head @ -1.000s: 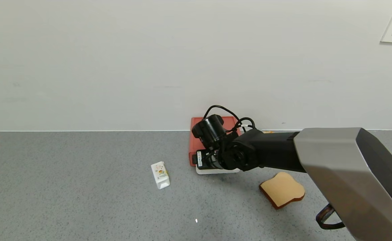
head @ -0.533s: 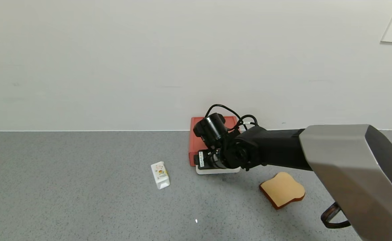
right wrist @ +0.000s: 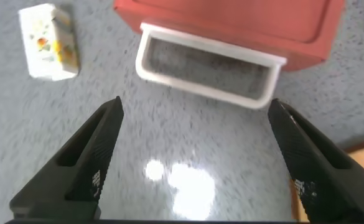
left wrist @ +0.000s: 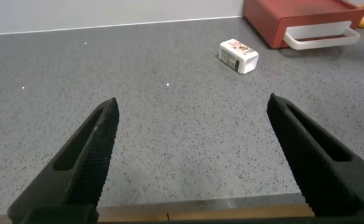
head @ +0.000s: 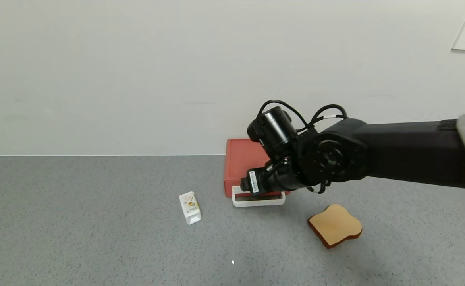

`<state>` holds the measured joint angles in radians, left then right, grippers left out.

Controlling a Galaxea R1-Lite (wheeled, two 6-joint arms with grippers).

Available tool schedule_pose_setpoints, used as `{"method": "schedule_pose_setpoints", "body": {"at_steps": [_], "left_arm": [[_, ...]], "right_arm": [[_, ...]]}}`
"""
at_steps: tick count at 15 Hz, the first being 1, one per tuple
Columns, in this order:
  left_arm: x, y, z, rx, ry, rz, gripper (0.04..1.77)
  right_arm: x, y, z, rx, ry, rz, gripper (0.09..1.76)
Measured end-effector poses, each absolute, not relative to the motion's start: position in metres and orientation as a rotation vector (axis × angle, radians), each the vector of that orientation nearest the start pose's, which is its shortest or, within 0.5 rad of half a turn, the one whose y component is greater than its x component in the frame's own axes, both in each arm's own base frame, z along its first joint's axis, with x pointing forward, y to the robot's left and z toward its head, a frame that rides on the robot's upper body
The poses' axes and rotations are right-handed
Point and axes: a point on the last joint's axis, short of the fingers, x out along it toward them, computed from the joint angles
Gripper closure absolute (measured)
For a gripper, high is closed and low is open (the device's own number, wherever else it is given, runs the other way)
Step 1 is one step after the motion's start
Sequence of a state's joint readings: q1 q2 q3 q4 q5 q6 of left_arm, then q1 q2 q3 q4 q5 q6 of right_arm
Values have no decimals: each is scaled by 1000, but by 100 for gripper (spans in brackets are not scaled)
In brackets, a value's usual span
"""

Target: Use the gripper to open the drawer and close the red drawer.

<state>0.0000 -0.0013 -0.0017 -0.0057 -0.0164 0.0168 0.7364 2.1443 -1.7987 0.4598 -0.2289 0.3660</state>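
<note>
The terracotta-red drawer stands against the wall with its white loop handle lying on the counter in front. It looks pushed in. My right gripper hovers just above the handle, open and empty, touching nothing. In the right wrist view the handle and the drawer front lie ahead of the open gripper, between its fingertips. My left gripper is open and empty over bare counter, far from the drawer. It is out of the head view.
A small white milk carton lies left of the drawer and shows in both wrist views. A toast slice lies to the front right. The grey counter meets the white wall behind the drawer.
My right gripper has lifted off the handle and drawn up and slightly right, with the arm raised. The white handle is now uncovered. The drawer has not visibly moved.
</note>
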Motion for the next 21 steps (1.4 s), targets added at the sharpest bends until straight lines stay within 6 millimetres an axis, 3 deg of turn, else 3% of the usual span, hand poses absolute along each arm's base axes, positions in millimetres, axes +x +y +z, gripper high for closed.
{"method": "schedule_pose_setpoints", "body": {"at_steps": [8,15,21], "left_arm": [[-23,0,77,17,-9,-17,9],[-23,0,77,17,-9,-17,9],[-23,0,76,17,-8,-17,9]], "right_arm": [[255,185,242,-59,645,503,14],[195,118,251,-25,533,478,14],[129,67,261,32,395,427,14]]}}
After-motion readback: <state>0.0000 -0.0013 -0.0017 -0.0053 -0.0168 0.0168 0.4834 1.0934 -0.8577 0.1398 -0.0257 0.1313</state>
